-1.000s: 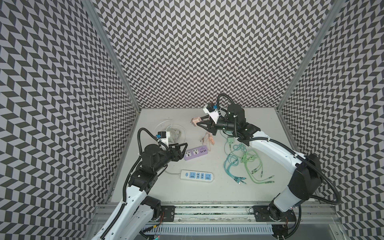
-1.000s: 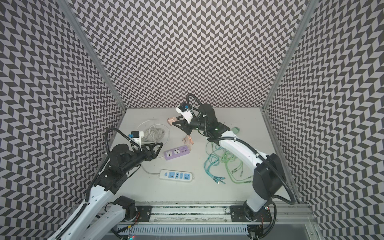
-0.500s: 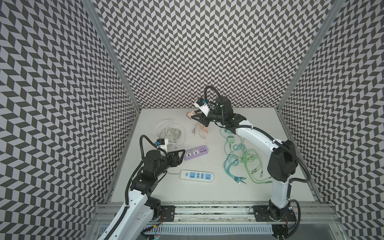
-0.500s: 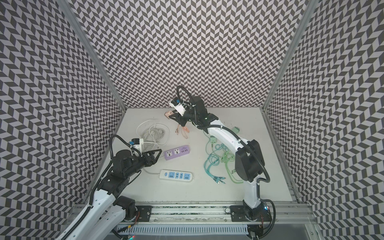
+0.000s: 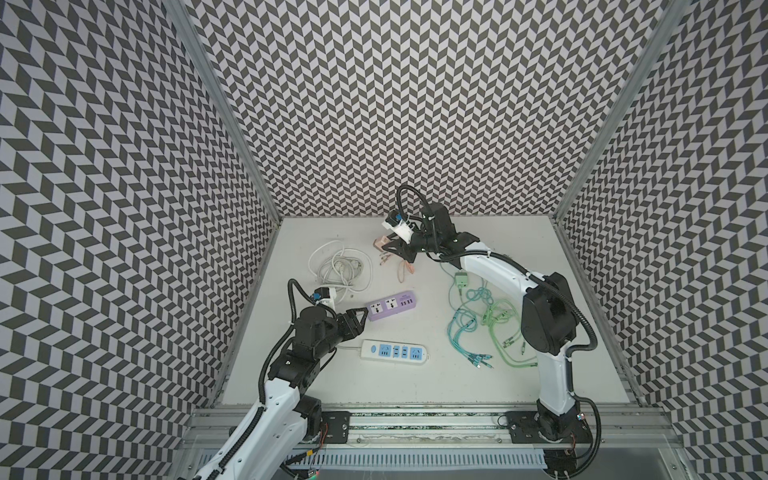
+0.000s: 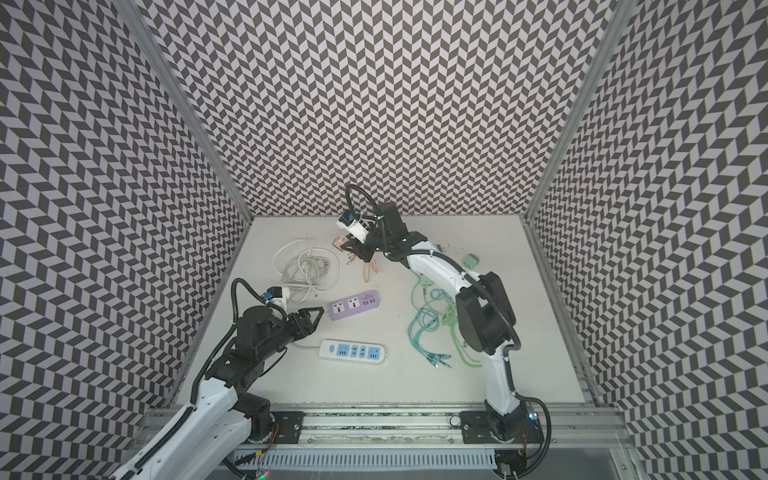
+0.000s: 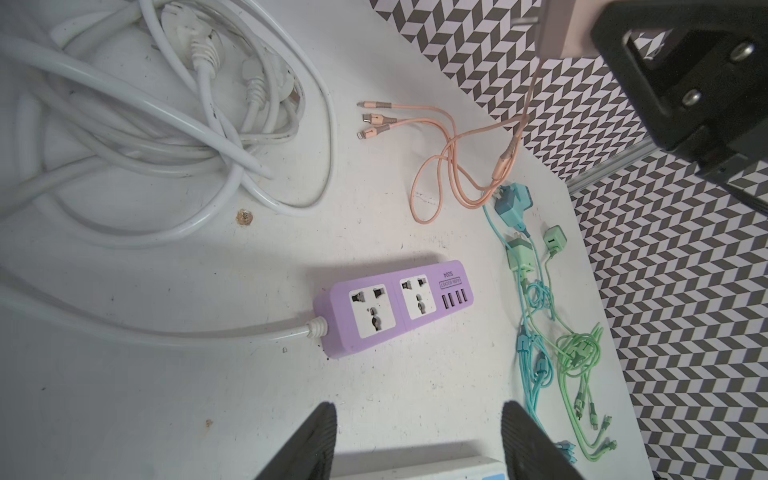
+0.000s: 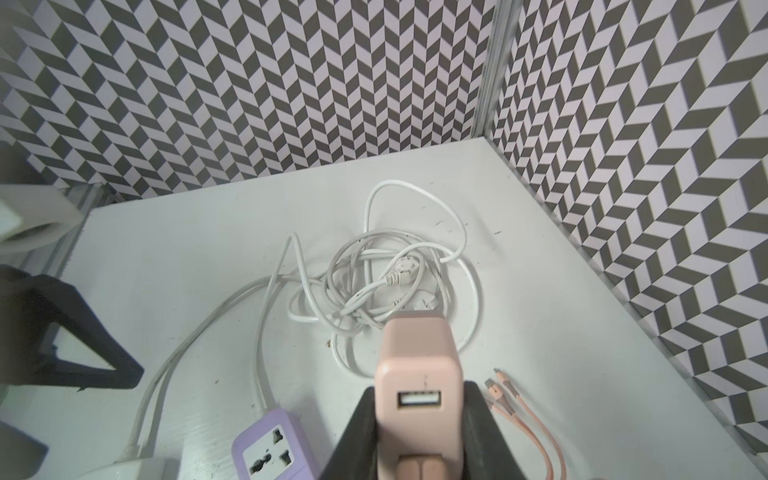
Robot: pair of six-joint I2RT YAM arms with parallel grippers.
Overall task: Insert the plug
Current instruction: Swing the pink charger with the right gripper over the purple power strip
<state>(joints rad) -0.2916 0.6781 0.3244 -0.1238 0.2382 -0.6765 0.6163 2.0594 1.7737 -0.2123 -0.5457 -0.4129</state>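
The pink plug (image 8: 417,374), a small charger block with a USB port, sits between the fingers of my right gripper (image 8: 419,399), which is shut on it. In both top views it hangs above the back middle of the table (image 5: 379,243) (image 6: 340,241), with its pink cable (image 5: 402,270) trailing down. The purple power strip (image 5: 390,305) (image 6: 353,305) (image 7: 395,309) lies flat in front of it with both sockets empty. My left gripper (image 5: 360,316) (image 7: 417,415) hovers open and empty at the strip's cord end.
A white power strip (image 5: 394,352) lies in front of the purple one, under my left gripper. A tangle of white cord (image 5: 340,266) sits at the back left. Teal and green cables (image 5: 482,324) with small adapters (image 5: 460,279) lie on the right.
My right gripper has carried the pink plug only slightly leftward along the back. My left gripper has drawn back slightly toward the front, and its jaws have narrowed a little.
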